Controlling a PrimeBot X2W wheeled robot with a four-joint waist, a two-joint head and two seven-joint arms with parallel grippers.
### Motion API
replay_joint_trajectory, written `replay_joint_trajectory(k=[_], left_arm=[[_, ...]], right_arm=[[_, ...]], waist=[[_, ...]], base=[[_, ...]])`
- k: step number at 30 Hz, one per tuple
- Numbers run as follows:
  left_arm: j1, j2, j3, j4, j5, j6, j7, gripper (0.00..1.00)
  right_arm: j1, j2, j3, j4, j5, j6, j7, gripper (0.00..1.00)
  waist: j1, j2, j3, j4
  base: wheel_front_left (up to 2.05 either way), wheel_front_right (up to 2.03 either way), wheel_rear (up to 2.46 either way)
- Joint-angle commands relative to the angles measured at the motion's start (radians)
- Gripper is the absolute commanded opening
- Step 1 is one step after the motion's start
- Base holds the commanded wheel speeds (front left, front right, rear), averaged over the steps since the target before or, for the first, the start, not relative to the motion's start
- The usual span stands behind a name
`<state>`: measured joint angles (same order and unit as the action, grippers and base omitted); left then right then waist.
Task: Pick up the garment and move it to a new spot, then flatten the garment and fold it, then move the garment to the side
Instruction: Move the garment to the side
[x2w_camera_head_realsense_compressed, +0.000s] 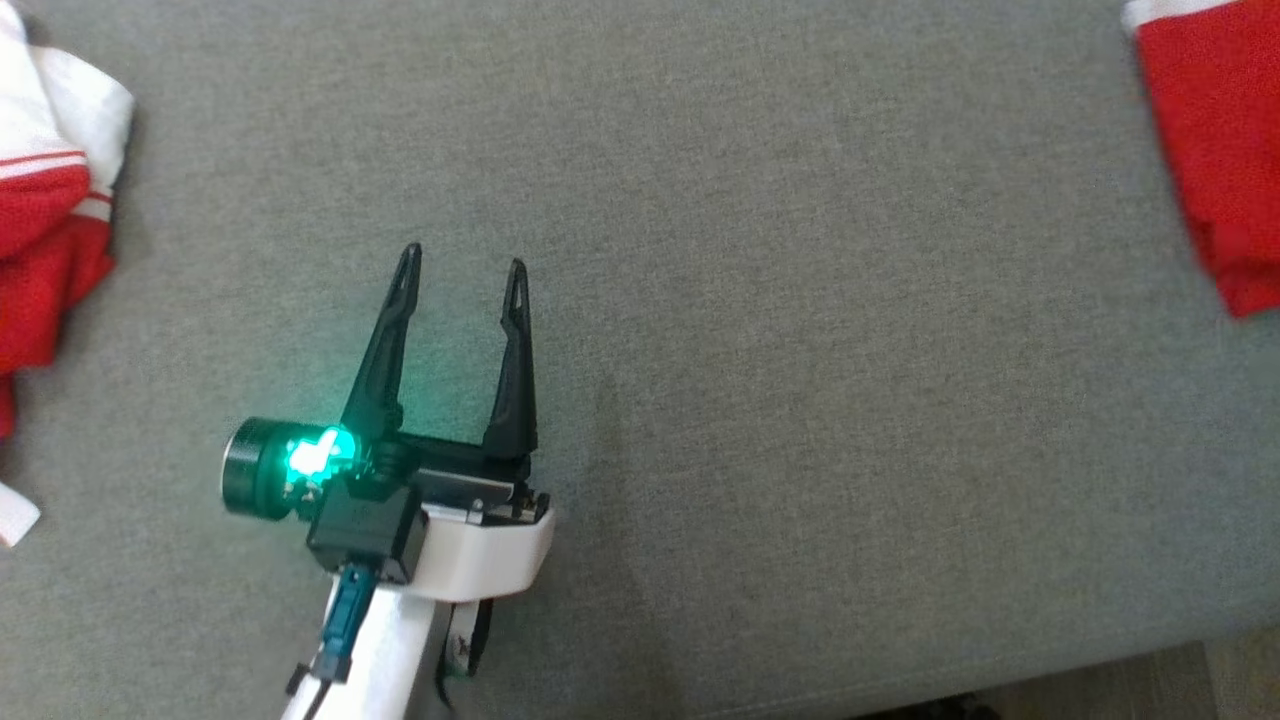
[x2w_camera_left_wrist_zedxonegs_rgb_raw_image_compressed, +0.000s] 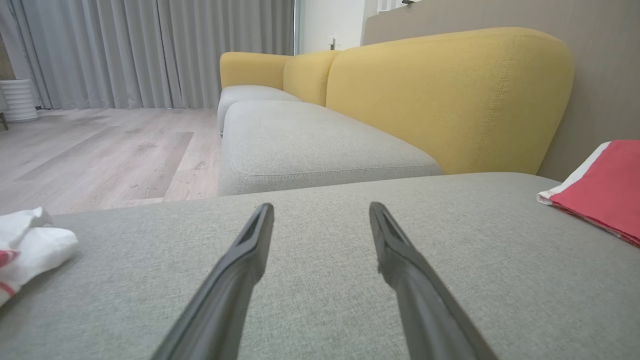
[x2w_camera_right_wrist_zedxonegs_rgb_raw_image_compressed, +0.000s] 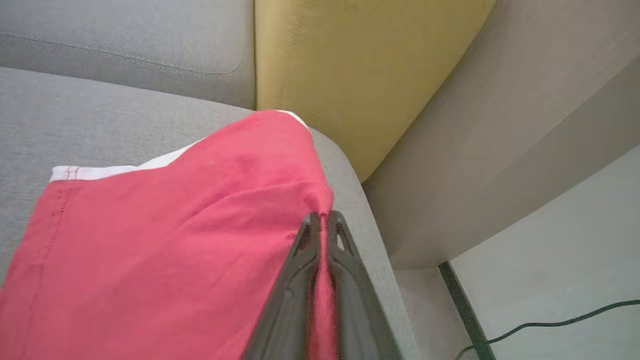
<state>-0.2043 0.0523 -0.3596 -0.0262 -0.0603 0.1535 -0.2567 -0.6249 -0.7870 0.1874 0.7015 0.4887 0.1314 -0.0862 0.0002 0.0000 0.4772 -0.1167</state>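
Right hand (x2w_camera_right_wrist_zedxonegs_rgb_raw_image_compressed: 323, 216): two dark fingers pressed together, with a thin pleat of red cloth pinched between them. The pinch is at the edge of the red fabric garment with white trim (x2w_camera_right_wrist_zedxonegs_rgb_raw_image_compressed: 165, 210).

Garment lies at the right end of the grey woven seat cushion (x2w_camera_head_realsense_compressed: 800, 350), one corner near the cushion's rounded edge. Yellow upholstered backrest (x2w_camera_right_wrist_zedxonegs_rgb_raw_image_compressed: 350, 75) just behind. Looks folded, layers stacked.

Left hand (x2w_camera_head_realsense_compressed: 463, 265): fingers apart, nothing between them. Poised over bare cushion, well apart from the garment.

Crumpled red-and-white cloth (x2w_camera_head_realsense_compressed: 45, 200) at the cushion's left end. It is a separate piece.

Handling, my guess:
- Light, soft and limp, with no stiffness, so it will sag and drape from any single pinch.
- Stacked layers may slide apart or fall open when lifted.
- A pinch this shallow may catch only the top layer.
- Safer hold is through all layers at the edge, or a second pinch along the same hem with the free hand.
- Woven cushion should add some drag.
- Not slippery, not fragile.
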Motion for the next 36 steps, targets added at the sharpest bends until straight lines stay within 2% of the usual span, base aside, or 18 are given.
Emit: replay_joint_trajectory(k=[1,2,3,4,9,10,11,12,22,28,36], left_arm=[[-0.023,-0.002,0.027,-0.026,0.009,-0.010,-0.005,1.00],[-0.026,-0.002,0.028,-0.023,0.009,-0.013,-0.005,1.00],[-0.026,-0.002,0.028,-0.023,0.009,-0.013,-0.005,1.00],[-0.029,-0.002,0.030,-0.020,0.007,-0.015,-0.005,1.00],[-0.024,-0.002,0.036,-0.009,-0.015,-0.016,-0.005,1.00],[-0.017,-0.002,0.037,-0.008,-0.023,-0.016,-0.005,1.00],[0.002,-0.002,0.042,-0.008,-0.043,-0.014,-0.005,1.00],[0.013,-0.002,0.045,-0.006,-0.050,-0.015,-0.005,1.00],[0.120,-0.002,0.081,0.029,-0.065,0.021,-0.005,1.00],[0.195,-0.002,0.088,0.057,-0.059,0.022,-0.005,1.00],[0.293,-0.002,0.111,0.038,-0.058,0.049,-0.005,1.00]], right_arm=[[0.001,-0.064,-0.035,-0.016,-0.036,-0.001,-0.008,0.27],[0.001,-0.065,-0.052,-0.013,-0.055,-0.001,-0.012,0.93],[0.001,-0.065,-0.052,-0.013,-0.055,-0.001,-0.012,0.93],[0.001,-0.063,-0.068,-0.010,-0.079,-0.001,-0.019,1.00],[0.034,0.014,-0.117,-0.022,-0.177,-0.001,-0.025,1.00],[0.047,0.039,-0.122,-0.030,-0.187,-0.001,-0.027,1.00],[0.075,0.104,-0.133,-0.053,-0.180,-0.001,-0.031,1.00],[0.092,0.134,-0.133,-0.067,-0.175,-0.001,-0.035,1.00],[0.302,0.415,-0.040,-0.168,-0.143,-0.001,-0.143,1.00],[0.429,0.576,0.015,-0.215,-0.104,-0.001,-0.174,1.00],[0.608,0.672,0.008,-0.450,-0.193,-0.001,-0.175,1.00]], waist=[[-0.0002,0.0000,0.024,-0.005],[-0.0002,0.0000,0.026,-0.004],[-0.0002,0.0000,0.026,-0.004],[-0.0002,0.0000,0.026,-0.002],[-0.0002,0.0000,-0.023,0.010],[-0.0002,0.0000,-0.039,0.013],[-0.0002,0.0000,-0.074,0.017],[-0.0002,0.0000,-0.091,0.019],[-0.0002,0.0000,-0.296,0.071],[-0.0002,0.0000,-0.414,0.107],[-0.0002,0.0000,-0.504,0.130]], base=[[0.00,0.00,0.00],[0.00,0.00,0.00],[0.00,0.00,0.00],[0.00,0.00,0.00],[0.00,0.00,0.00],[0.00,0.00,0.00],[0.00,0.00,0.00],[0.00,0.00,0.00],[0.00,0.00,0.00],[0.00,0.00,0.00],[0.00,0.00,0.00]])
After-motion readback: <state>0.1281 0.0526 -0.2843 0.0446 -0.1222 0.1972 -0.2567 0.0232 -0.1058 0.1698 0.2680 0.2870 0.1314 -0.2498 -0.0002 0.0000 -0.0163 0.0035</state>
